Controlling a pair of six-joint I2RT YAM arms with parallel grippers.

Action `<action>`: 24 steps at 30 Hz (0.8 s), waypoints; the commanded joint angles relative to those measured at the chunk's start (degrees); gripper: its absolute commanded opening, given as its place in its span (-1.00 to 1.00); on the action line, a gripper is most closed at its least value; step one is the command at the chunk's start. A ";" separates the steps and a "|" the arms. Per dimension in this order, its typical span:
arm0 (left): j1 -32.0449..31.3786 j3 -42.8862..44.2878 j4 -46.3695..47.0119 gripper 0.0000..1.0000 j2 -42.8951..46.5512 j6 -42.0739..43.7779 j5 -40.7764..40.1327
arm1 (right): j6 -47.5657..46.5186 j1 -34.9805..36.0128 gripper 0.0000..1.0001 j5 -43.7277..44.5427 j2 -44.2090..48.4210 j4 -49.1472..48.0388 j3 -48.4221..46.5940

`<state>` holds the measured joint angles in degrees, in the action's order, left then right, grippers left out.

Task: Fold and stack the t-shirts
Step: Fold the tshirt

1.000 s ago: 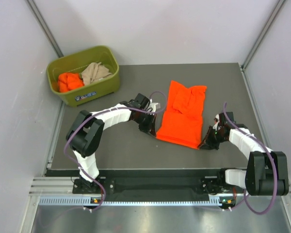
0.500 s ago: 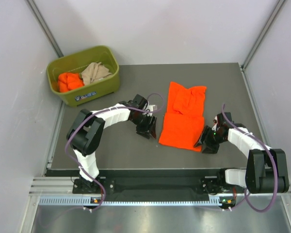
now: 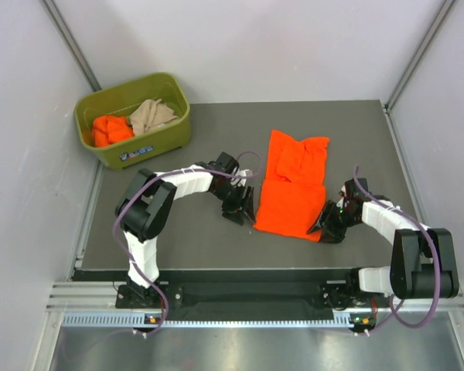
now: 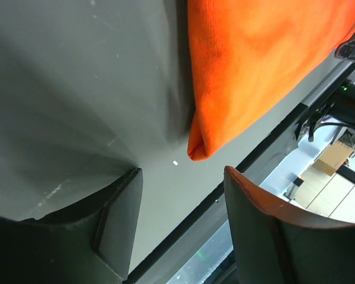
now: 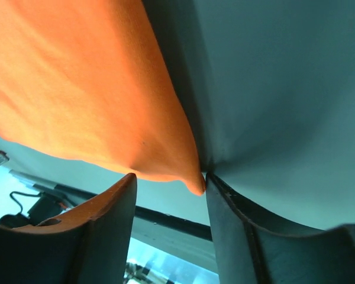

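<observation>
Change: a second ago both grippers were shut on the near corners of the orange t-shirt [image 3: 292,189]; now both have let go and stand just off the cloth.
Left gripper [image 3: 238,209]: jaws wide, empty; the near-left corner lies just ahead of its fingers [image 4: 119,216], not touching.
Right gripper [image 3: 325,226]: jaws apart, empty; the near-right corner seems to touch one finger [image 5: 234,228].
Meaning: I judge that this fold is laid down and the next grasp is not yet begun.
Shirt: flat on the table [image 3: 178,239], folded to a long narrow shape, right of centre.
Others: a second orange t-shirt [image 3: 110,129] and a beige t-shirt [image 3: 151,116] wait in the green bin [image 3: 174,133].
Edges: near hem straight; a bare strip separates it from the front edge of the table.
Room: much bare table at the left, less at the right.
</observation>
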<state>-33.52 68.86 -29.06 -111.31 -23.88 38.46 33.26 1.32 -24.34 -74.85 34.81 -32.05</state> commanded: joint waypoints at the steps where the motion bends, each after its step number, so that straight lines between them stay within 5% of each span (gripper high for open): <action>1: -0.06 1.63 1.29 0.25 -1.81 -0.38 -1.72 | -1.17 -0.09 -0.03 7.11 -3.28 -4.83 2.61; 24: -0.50 2.77 8.40 0.19 -4.09 -1.87 -3.74 | -5.30 -0.88 0.11 12.82 -5.39 -2.90 -2.75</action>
<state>-33.69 70.50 -24.56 -112.88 -25.93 37.58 31.90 0.95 -20.36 -76.77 35.29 -35.22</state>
